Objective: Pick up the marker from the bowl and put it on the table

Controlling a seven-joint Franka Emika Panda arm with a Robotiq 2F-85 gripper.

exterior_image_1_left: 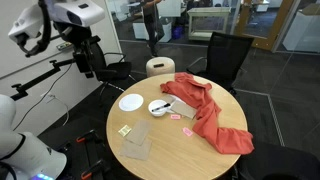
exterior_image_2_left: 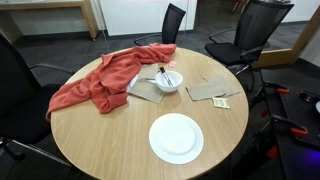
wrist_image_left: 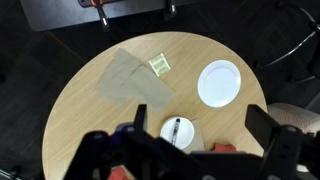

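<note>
Thin dark marker (exterior_image_2_left: 162, 75) lying in the small round white bowl (exterior_image_2_left: 169, 83), gripper (wrist_image_left: 197, 135) high above with fingers spread wide and holding nothing.
The marker leans across the bowl, one end poking over the rim. The bowl sits near the middle of the round light-wood table (exterior_image_2_left: 110, 140), just beside the crumpled red cloth (exterior_image_2_left: 100, 85). Bare wood lies open around the flat white plate (exterior_image_2_left: 176, 137), out to the table edge. Counted: one marker, one bowl, one plate, one cloth.
</note>
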